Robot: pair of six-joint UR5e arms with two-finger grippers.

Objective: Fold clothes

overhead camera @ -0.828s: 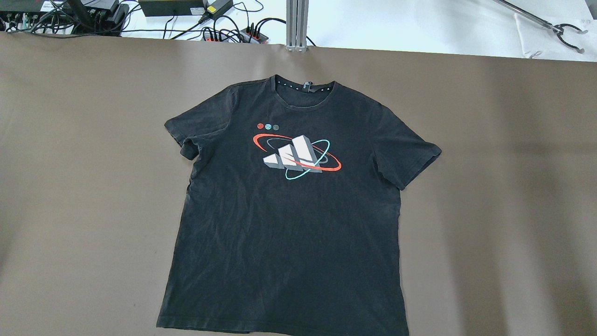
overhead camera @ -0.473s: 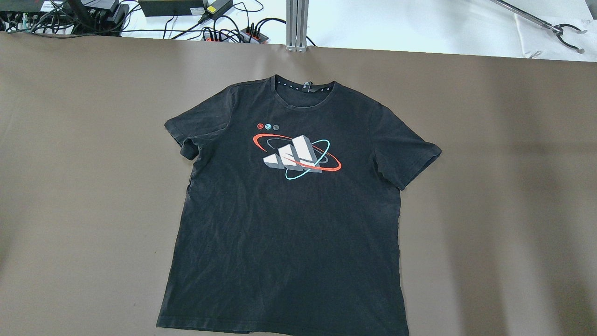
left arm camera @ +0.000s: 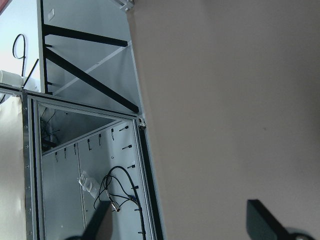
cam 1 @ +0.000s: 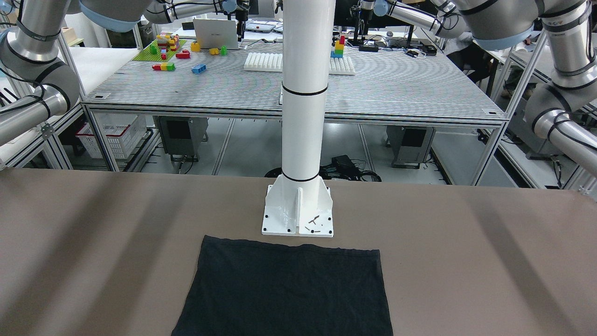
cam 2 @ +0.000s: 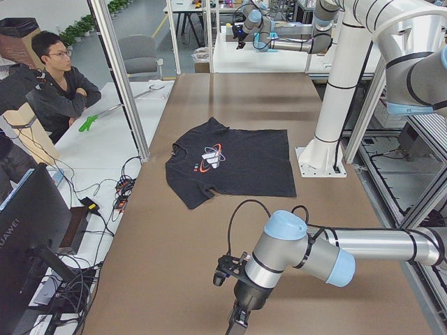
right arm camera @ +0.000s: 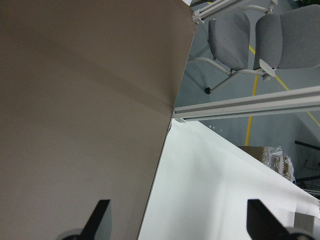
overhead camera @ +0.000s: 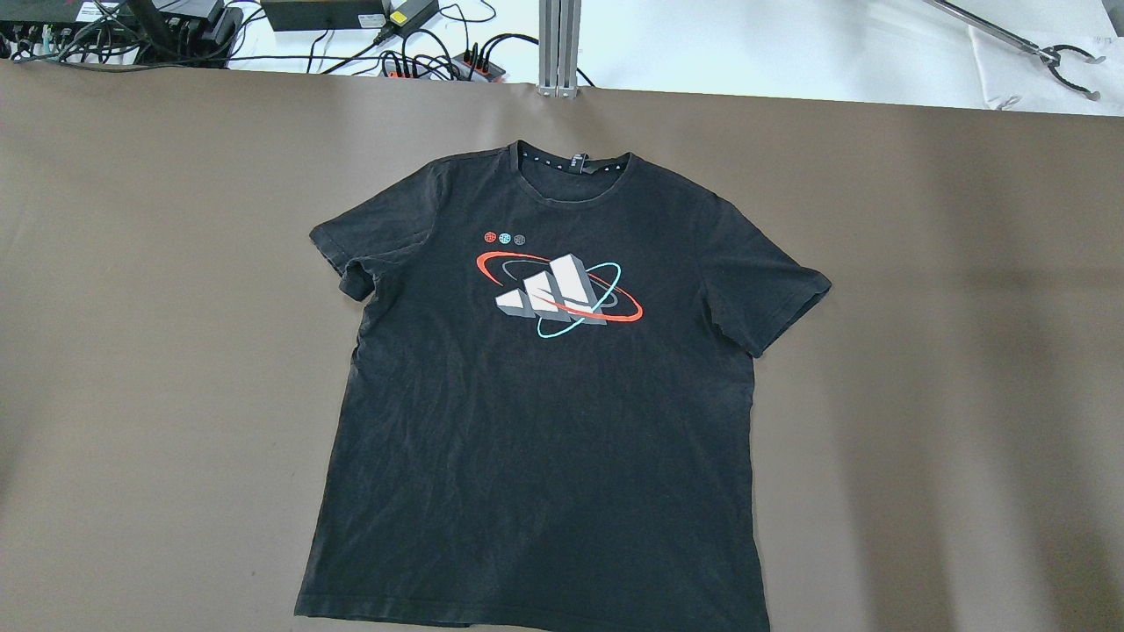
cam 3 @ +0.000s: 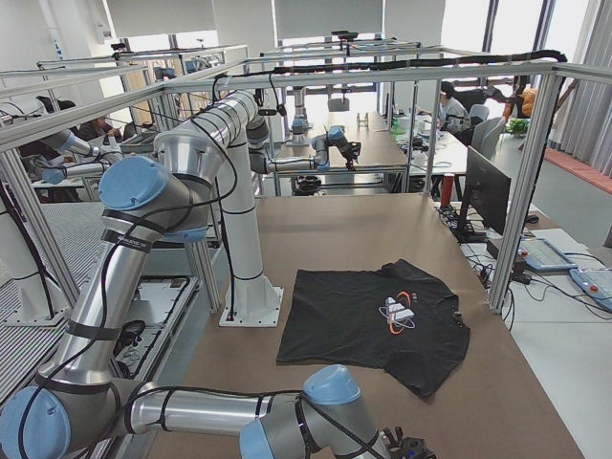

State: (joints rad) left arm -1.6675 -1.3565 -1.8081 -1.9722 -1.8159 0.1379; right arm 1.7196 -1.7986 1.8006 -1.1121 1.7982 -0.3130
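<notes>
A black T-shirt (overhead camera: 544, 439) with a white, red and teal chest print lies flat and face up on the brown table (overhead camera: 176, 263), collar away from the robot. It also shows in the front-facing view (cam 1: 284, 289), the left view (cam 2: 241, 164) and the right view (cam 3: 368, 320). My left gripper (left arm camera: 180, 222) is open and empty over the table's left end, far from the shirt. My right gripper (right arm camera: 180, 215) is open and empty over the table's right end edge. Neither gripper shows in the overhead view.
The white pole's base plate (cam 1: 298, 217) stands just behind the shirt's hem. Cables and power strips (overhead camera: 439, 61) and a grabber tool (overhead camera: 1054, 57) lie on the white bench beyond the table. A seated person (cam 2: 59, 80) and a monitor (cam 3: 473, 191) are on that side.
</notes>
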